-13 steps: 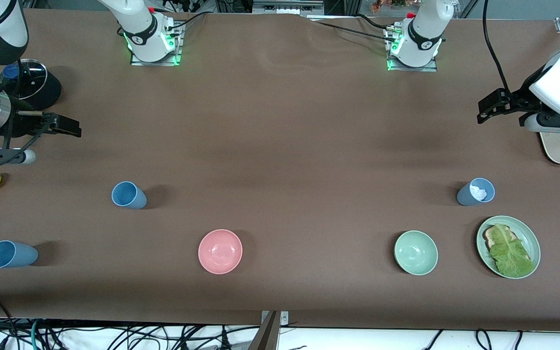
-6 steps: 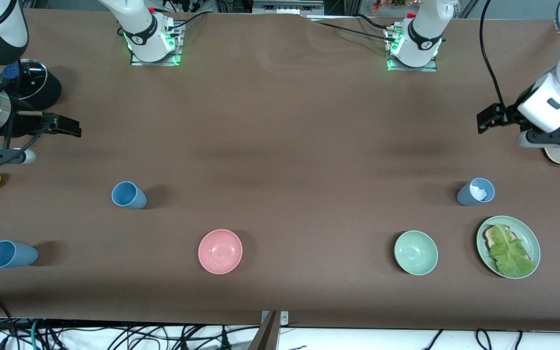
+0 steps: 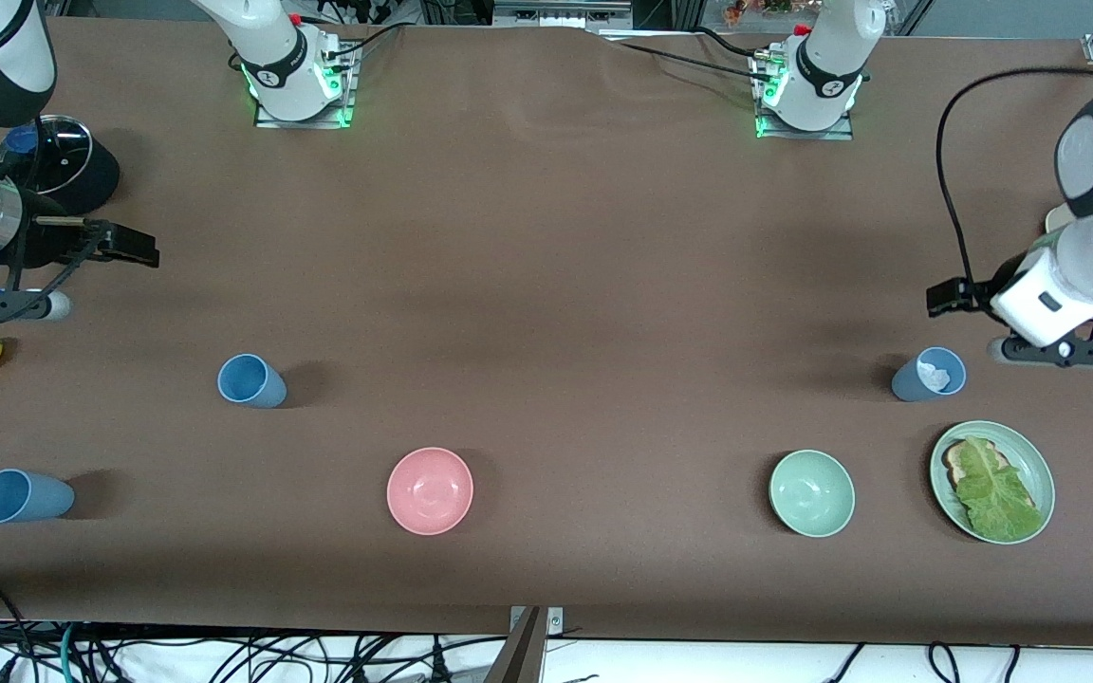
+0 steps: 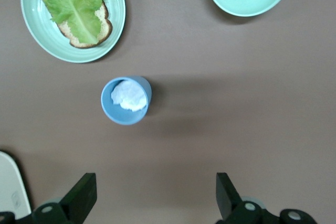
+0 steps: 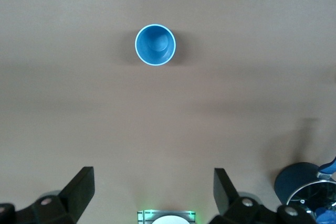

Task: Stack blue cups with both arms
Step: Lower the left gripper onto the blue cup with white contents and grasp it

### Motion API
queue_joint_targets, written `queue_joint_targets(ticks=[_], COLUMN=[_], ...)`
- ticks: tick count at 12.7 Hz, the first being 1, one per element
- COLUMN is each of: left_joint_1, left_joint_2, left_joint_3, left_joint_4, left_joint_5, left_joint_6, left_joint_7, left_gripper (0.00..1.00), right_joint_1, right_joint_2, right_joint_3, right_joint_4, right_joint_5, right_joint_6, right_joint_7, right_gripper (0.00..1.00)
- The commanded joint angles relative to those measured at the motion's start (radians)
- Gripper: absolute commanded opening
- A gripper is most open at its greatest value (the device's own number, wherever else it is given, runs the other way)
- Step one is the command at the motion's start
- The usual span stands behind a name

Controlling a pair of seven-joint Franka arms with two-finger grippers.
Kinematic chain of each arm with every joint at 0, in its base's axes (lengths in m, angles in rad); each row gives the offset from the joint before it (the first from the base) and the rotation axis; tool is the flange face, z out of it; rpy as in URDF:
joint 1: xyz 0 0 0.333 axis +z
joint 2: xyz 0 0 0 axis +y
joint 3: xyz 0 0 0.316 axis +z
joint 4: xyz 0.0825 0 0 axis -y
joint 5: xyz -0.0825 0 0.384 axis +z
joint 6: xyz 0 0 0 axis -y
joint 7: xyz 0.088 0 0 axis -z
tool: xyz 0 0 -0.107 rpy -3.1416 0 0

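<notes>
left wrist view: left gripper (image 4: 152, 203) jaws apart over blue cup (image 4: 126, 100) w/ white wad inside; could block nesting. right gripper (image 5: 152, 198) apart too, waiting.

Bare table (image 3: 565, 313) rings each blue cup (image 3: 928, 374); bowls stand apart.
</notes>
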Motion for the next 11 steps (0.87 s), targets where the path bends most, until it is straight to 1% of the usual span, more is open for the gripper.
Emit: queue_joint_targets(ticks=[1, 2, 3, 4, 5, 6, 7, 9, 10, 11], left_joint_1=[0.016, 0.019, 0.020, 0.023, 0.052, 0.065, 0.079, 0.154, 0.168, 0.178], left_joint_2=[-0.007, 0.000, 0.014, 0.034, 0.043, 0.059, 0.081, 0.124, 0.143, 0.161], left_joint_3=[-0.007, -0.007, -0.006, -0.007, -0.007, -0.007, -0.007, -0.010, -0.011, -0.011], left_joint_4=[-0.164, -0.199, -0.207, -0.206, -0.209, -0.209, -0.207, -0.209, -0.209, -0.209], left_joint_5=[0.051, 0.054, 0.068, 0.139, 0.164, 0.177, 0.178, 0.168, 0.162, 0.160], left_joint_6=[0.207, 0.266, 0.300, 0.326, 0.351, 0.357, 0.395, 0.456, 0.475, 0.490], left_joint_7=[0.020, 0.017, 0.021, 0.024, 0.026, 0.041, 0.075, 0.151, 0.159, 0.159], left_gripper=[1.00, 1.00, 1.00, 1.00, 1.00, 1.00, 1.00, 0.99, 0.93, 0.89], right_joint_1=[0.000, 0.000, 0.000, 0.000, -0.001, -0.001, -0.001, -0.004, -0.006, -0.007], right_joint_2=[-0.007, -0.007, -0.007, -0.007, -0.007, -0.005, -0.005, -0.005, -0.005, -0.005], right_joint_3=[0.002, 0.002, 0.003, 0.003, 0.002, 0.002, 0.002, 0.000, 0.000, 0.000], right_joint_4=[-0.001, -0.001, -0.001, -0.001, -0.001, 0.000, 0.000, 0.000, 0.000, 0.000], right_joint_5=[0.001, 0.002, 0.002, 0.002, 0.002, 0.002, 0.002, 0.002, 0.002, 0.002], right_joint_6=[-0.012, -0.011, -0.011, -0.011, -0.011, -0.006, -0.006, -0.009, -0.011, -0.012], right_joint_7=[-0.006, -0.006, -0.005, -0.006, -0.018, -0.021, -0.022, -0.023, -0.023, -0.023], right_gripper=[1.00, 1.00, 1.00, 1.00, 1.00, 1.00, 1.00, 1.00, 1.00, 1.00])
